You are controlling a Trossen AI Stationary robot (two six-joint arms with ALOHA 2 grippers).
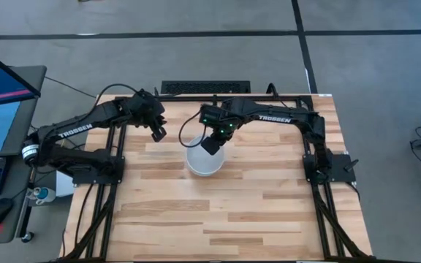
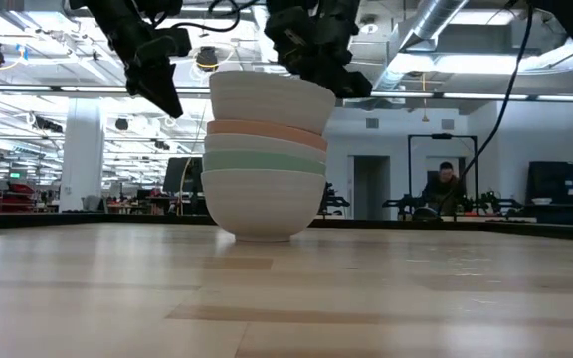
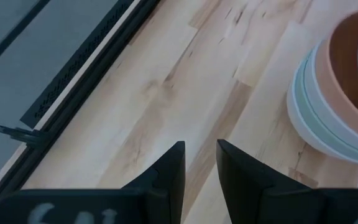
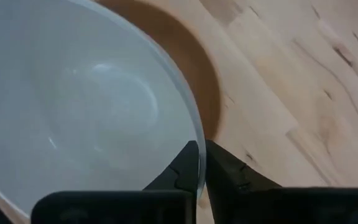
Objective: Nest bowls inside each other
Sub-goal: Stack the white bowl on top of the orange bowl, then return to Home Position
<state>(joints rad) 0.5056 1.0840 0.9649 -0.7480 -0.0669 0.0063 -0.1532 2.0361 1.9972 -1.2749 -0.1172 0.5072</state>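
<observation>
1. High view: stack of bowls near bench centre; right claw at the stack's far rim, left claw just beside the stack, holding nothing.
2. Low view: top white bowl not yet fully seated in orange bowl; below that, white bowl, mint bowl and bottom white bowl. Probably light, stiff, smooth, so slippery; tall stack could tip.
3. Left wrist view: fingers slightly spread over bare bench.
4. Right wrist view: fingers almost pressed together, straddling the thin rim; pinching or letting go — cannot tell. Rim looks the best hold.
</observation>
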